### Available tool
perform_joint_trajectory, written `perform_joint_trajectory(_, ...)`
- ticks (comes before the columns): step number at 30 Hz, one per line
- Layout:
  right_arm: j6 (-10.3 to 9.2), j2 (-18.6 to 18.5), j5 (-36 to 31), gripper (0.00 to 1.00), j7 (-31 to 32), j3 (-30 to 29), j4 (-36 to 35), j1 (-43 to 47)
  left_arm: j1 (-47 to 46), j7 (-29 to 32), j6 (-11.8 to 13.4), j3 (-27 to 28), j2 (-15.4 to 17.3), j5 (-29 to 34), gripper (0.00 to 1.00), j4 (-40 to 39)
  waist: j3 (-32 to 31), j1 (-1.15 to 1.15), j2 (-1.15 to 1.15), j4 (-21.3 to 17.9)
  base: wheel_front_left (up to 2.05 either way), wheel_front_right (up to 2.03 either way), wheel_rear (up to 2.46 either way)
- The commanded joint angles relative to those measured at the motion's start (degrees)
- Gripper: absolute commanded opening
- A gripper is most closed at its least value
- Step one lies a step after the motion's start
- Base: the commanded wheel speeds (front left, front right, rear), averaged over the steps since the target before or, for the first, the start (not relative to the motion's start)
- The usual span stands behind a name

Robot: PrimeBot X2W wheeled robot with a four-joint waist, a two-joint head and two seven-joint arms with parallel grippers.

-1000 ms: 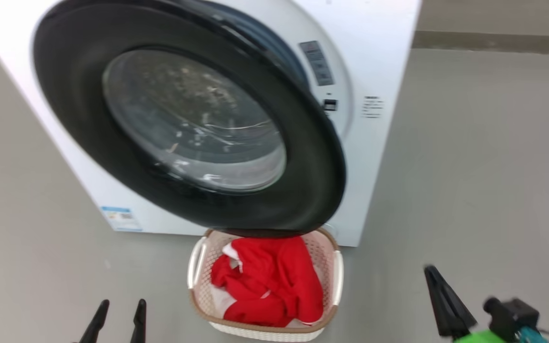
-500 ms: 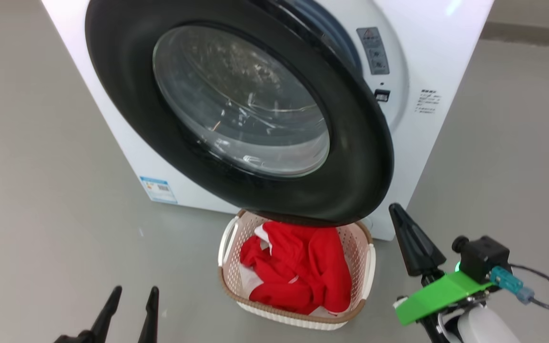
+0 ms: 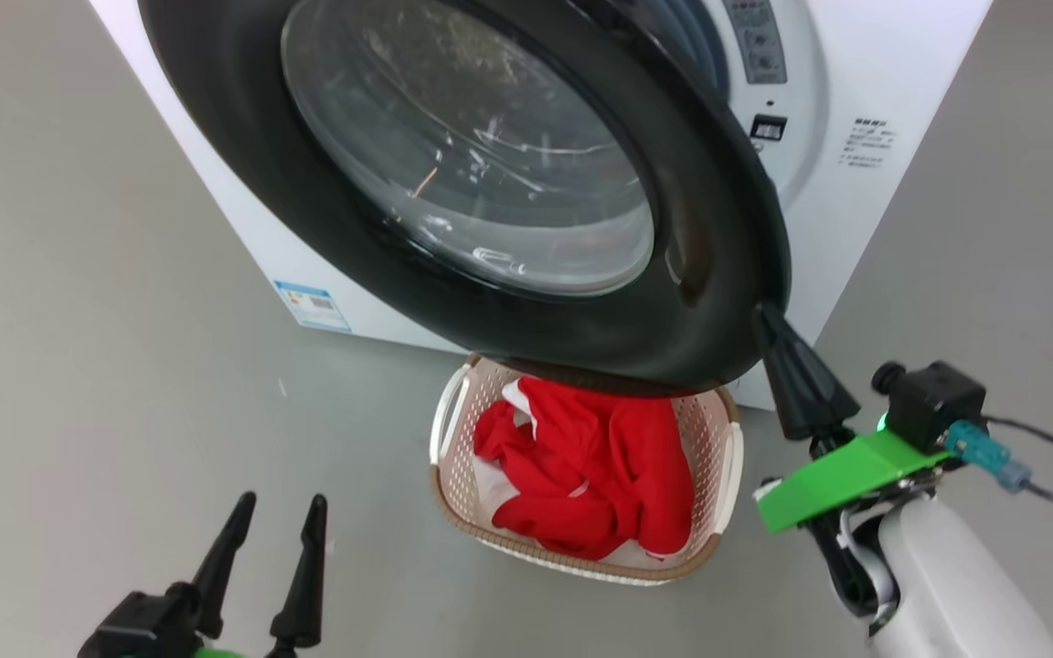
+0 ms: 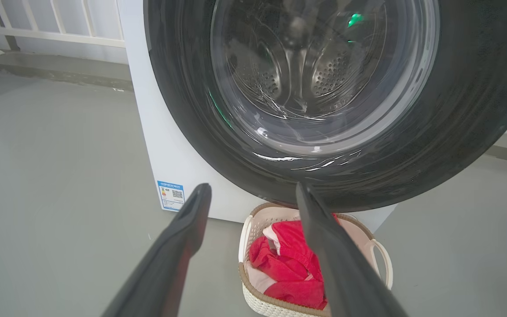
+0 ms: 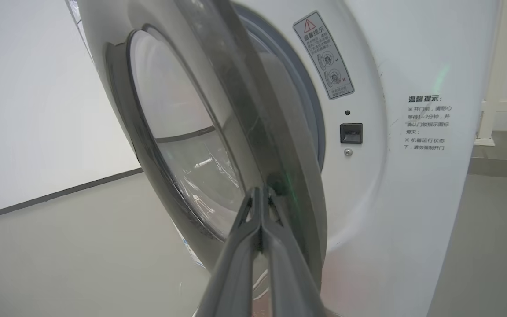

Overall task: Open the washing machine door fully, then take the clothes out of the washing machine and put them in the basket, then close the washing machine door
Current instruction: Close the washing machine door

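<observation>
Head view, nearest first: my left gripper (image 3: pixel 282 501) hangs spread above the floor (image 3: pixel 79 366). Just to its right the basket (image 3: pixel 581 568) sits on the floor, the red clothes (image 3: pixel 600 466) heaped inside. My right gripper (image 3: pixel 762 315), fingers pressed together, meets the lower rim of the washing machine door (image 3: pixel 709 274), which stands ajar over the basket's far edge, in front of the washing machine (image 3: pixel 901 64).

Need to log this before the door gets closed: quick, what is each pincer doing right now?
Left pincer: open, holding nothing.
Right pincer: shut, holding nothing, tips at the edge of the door.
</observation>
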Motion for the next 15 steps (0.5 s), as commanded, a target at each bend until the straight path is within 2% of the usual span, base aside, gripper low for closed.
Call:
perform_joint_trajectory(1,0.28,0.2,1.1,0.00,-0.4,0.8,-1.1,-2.5,-2.2,-0.7,-0.3,1.5,0.6,-0.4,1.00,-1.4,1.3,0.00,0.00,0.5,0.00,0.00,0.00)
perform_joint_trajectory(15,0.28,0.2,-2.3,0.00,-0.4,-3.7,0.7,-11.0,-6.7,-0.7,-0.3,-1.1,0.1,-1.5,1.00,-1.7,7.3,0.00,0.00,2.2,0.00,0.00,0.00)
